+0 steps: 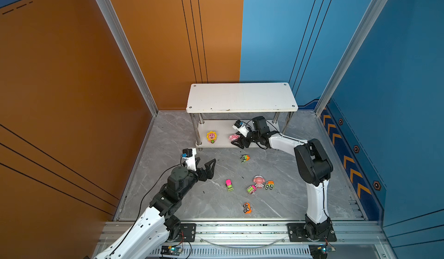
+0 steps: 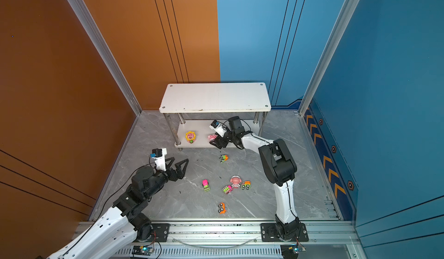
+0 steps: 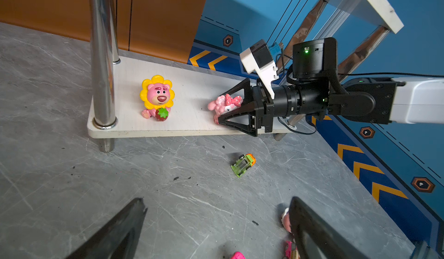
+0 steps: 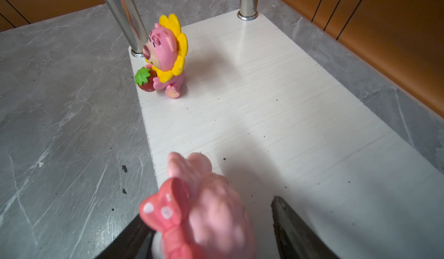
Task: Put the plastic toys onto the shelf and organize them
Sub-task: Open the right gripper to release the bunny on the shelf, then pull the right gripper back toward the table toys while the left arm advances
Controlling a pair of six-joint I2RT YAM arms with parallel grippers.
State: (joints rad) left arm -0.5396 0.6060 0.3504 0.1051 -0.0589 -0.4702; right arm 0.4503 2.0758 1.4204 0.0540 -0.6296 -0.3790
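The pink bow figurine [image 4: 211,205] is set on the lower board [image 3: 192,94] of the shelf [image 1: 240,96], near its front edge and between the jaws of the right claw [image 3: 222,108]. That claw is released: a gap is seen beside one finger, though contact on the other side cannot be ruled out. The step is judged best finished by spreading the jaws fully and drawing the claw straight back and low, under the top board, so that the bow is not snagged and the toy is not tipped over the edge. The left claw [image 1: 205,161] is held wide apart and empty above the table [image 1: 192,202]. Eight toys are counted. Three are figurines: two on the lower board, the second being the sunflower bear [image 3: 157,98], and a round-headed figurine [image 1: 259,181] on the table. Five are cars, all on the table: green-orange car [image 1: 245,158], pink car [image 1: 229,184], green-pink car [image 1: 251,189], orange-green car [image 1: 269,185] and orange car [image 1: 247,207]. One shelf with two boards is counted.
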